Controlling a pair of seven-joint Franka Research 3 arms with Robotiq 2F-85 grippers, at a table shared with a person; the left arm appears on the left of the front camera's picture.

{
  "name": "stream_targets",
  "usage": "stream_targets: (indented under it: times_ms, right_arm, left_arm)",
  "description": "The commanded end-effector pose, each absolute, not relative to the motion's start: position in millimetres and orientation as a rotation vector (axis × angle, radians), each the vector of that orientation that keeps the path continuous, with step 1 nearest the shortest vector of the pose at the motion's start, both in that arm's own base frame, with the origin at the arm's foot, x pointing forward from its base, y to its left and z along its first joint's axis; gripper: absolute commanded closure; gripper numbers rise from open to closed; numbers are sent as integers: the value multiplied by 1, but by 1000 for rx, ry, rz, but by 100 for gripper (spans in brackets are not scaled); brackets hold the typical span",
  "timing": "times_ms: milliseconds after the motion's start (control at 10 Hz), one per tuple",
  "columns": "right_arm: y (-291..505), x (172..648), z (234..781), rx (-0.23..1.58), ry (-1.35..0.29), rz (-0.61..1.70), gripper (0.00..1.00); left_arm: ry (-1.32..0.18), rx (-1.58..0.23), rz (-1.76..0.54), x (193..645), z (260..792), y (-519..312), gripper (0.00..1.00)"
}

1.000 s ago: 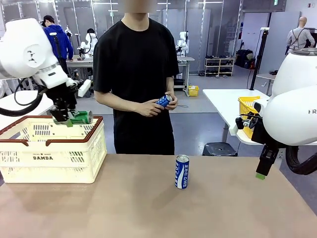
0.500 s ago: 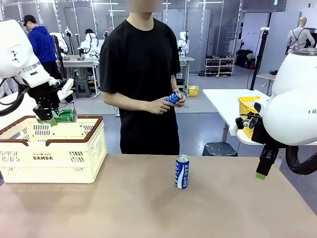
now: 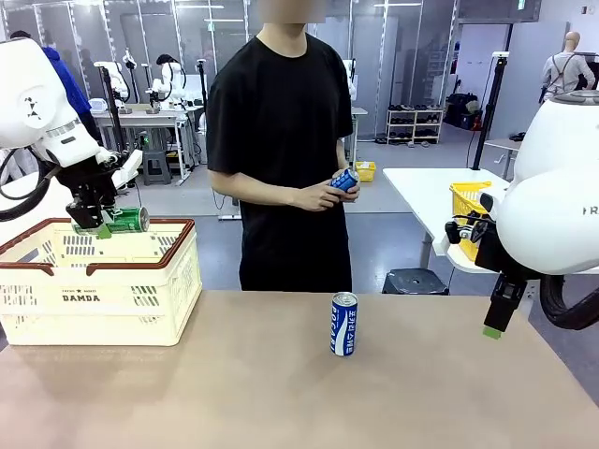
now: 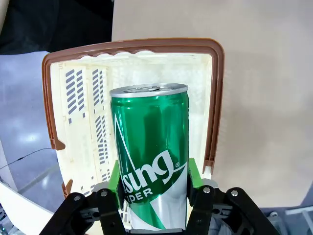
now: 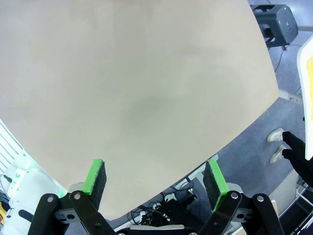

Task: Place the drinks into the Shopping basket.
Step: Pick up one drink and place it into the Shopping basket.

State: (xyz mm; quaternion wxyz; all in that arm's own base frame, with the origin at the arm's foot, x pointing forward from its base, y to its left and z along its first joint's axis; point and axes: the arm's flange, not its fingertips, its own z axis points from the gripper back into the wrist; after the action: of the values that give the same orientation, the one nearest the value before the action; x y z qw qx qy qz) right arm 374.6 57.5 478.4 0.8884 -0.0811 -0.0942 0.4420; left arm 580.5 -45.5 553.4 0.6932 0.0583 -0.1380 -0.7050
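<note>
Hanging on its side above the Shopping basket [image 3: 94,299], over the open inside as the wrist view shows it, the green can [image 4: 149,156] sits in the left pincer [image 3: 97,228]. The green pads are clamped on the can's lower body, and its silver top points away from the wrist.

The can is a slim, straight cylinder of glossy painted metal with a bright rolled rim. I judge it thin-walled, so it would dent under a hard squeeze, and smooth enough to slide in a loose one. Whether it is full, and so heavy, I cannot tell. The round flank is the place to hold it, as it is held here. The top gives little purchase.

The basket is stiff cream plastic with slotted walls and a brown-red rim, so a dropped can should land hard and may roll.

A blue can [image 3: 344,324] of the same shape stands upright on the matt brown bench [image 3: 281,402], well to the basket's right. It looks easy to take across its middle. Farther from the basket, the person's hands [image 3: 318,196] hold another blue can [image 3: 344,180]. Farthest from the basket, above the bench near its right edge, the right pincer [image 5: 155,180] hangs with its pads wide apart, holding nothing.
</note>
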Motion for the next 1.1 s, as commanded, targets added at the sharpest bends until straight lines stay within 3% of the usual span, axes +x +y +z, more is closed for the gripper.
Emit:
stream_targets:
  times_ms: [0, 500, 1000]
  right_arm:
    - [57, 375, 477, -166, -195, 917, 0]
    - [57, 375, 477, -166, -195, 917, 0]
    - [57, 375, 477, -166, -195, 917, 0]
  left_arm:
    - [-296, 158, -1548, 599, 556, -30, 42]
    - [-211, 13, -1643, 685, 541, 45, 42]
    - [-168, 27, -1687, 708, 498, 44, 42]
